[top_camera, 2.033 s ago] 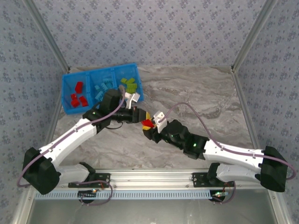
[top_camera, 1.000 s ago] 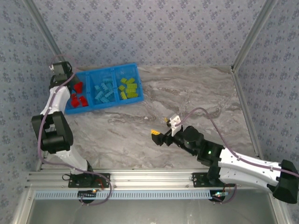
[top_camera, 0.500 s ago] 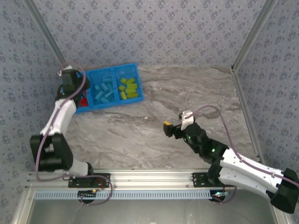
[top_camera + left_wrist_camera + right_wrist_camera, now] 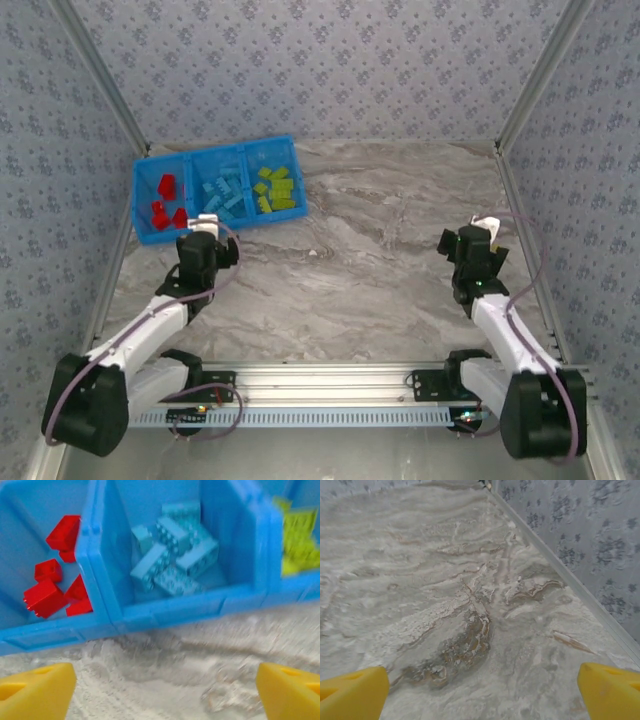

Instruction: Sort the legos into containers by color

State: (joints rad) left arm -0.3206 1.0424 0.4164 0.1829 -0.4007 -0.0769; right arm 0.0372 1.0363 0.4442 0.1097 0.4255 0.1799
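The bright blue tray stands at the table's back left, with three containers side by side. Several red legos lie in the left one, light blue legos in the middle, lime legos in the right. My left gripper sits just in front of the tray, open and empty. In the left wrist view its yellow fingertips flank bare table below the tray's front wall, with red legos, light blue legos and lime legos beyond. My right gripper stands open at the right.
The right wrist view has both yellow fingertips spread over bare marble table, with my right gripper holding nothing. A metal rail and patterned wall close the table's right side.
My left arm has pulled back from over the red compartment to the tray's near side, and its jaws have opened. My right arm has swung from mid-table to the right edge.
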